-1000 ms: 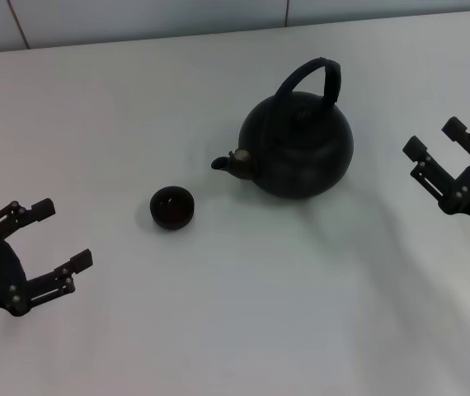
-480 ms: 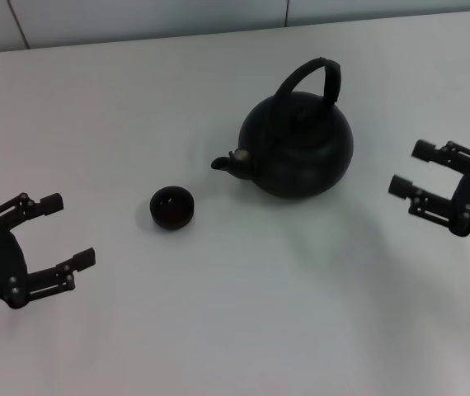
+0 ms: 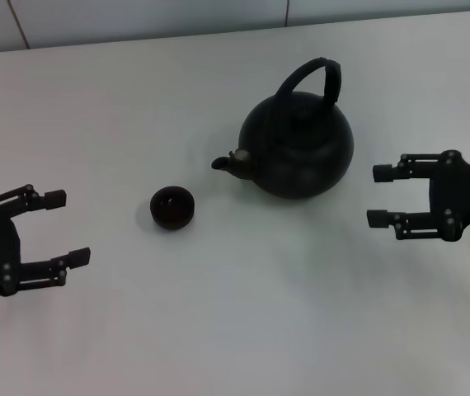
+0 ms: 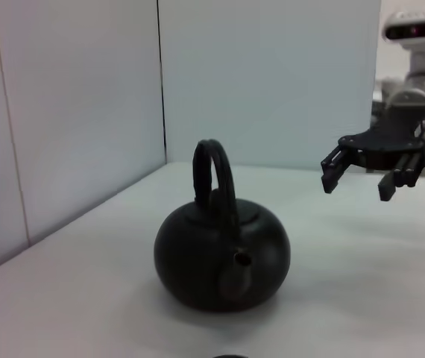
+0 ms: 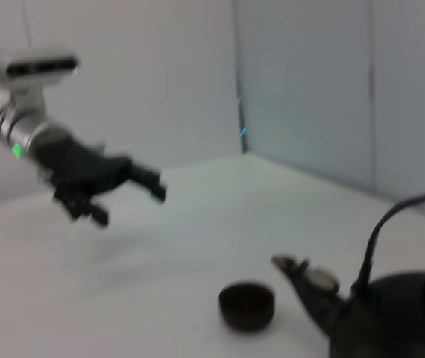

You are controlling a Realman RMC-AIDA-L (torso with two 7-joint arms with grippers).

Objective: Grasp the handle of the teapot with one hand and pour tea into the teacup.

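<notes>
The round black teapot (image 3: 297, 147) stands upright on the white table, its spout (image 3: 233, 162) toward the small black teacup (image 3: 172, 207) on its left. Its arched black handle (image 3: 313, 78) loops over the lid. My right gripper (image 3: 377, 195) is open to the right of the teapot, fingers toward it, apart from it. My left gripper (image 3: 66, 227) is open at the left, apart from the teacup. The left wrist view shows the teapot (image 4: 222, 257), the handle (image 4: 212, 173) and the right gripper (image 4: 360, 173) beyond. The right wrist view shows the teacup (image 5: 247, 304), the teapot (image 5: 391, 317) and the left gripper (image 5: 127, 196).
The white table (image 3: 235, 330) stretches around the objects. Grey wall panels (image 3: 136, 16) stand behind its far edge.
My right gripper has swung down and left toward the teapot, its fingers turning to point at it. My left gripper has shifted slightly and levelled out.
</notes>
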